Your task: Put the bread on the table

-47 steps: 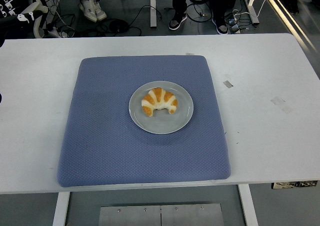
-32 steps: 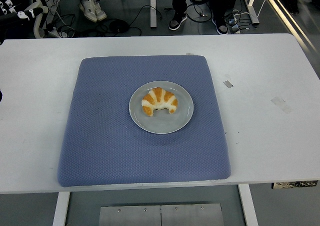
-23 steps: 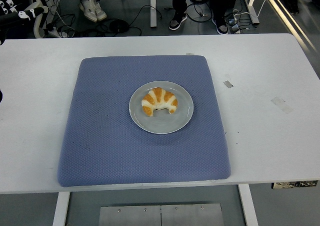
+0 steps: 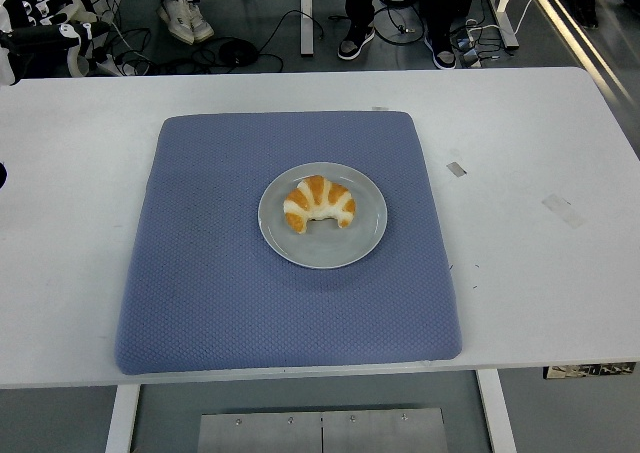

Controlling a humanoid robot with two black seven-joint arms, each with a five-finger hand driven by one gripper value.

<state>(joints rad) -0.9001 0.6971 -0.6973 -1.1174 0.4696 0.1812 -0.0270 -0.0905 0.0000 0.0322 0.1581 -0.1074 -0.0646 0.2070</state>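
Well, neither robot hand has reached in over the table, but my left hand shows at the 11 o'clock corner, though whether its fingers are spread or curled I cannot tell; a dark sliver also shows at the 9 o'clock edge, too little to name. The golden crescent-shaped bread with pale stripes lies on the round grey plate, a little toward 10 o'clock of the plate's middle, its open curve facing 6 o'clock. The plate sits near the centre of the square blue quilted mat.

As I judge it, the bread is soft and curved, so a hard squeeze could crush it, and a shallow pinch could let it roll off the fingertips. The plate looks light and its rim is low; a hand coming in flat might nudge or tip it across the mat.

The white table has bare room at 3 o'clock, marked with a few bits of tape. Beyond the far edge, at 12 o'clock, cables trail over a dark floor and people's shoes stand nearby.
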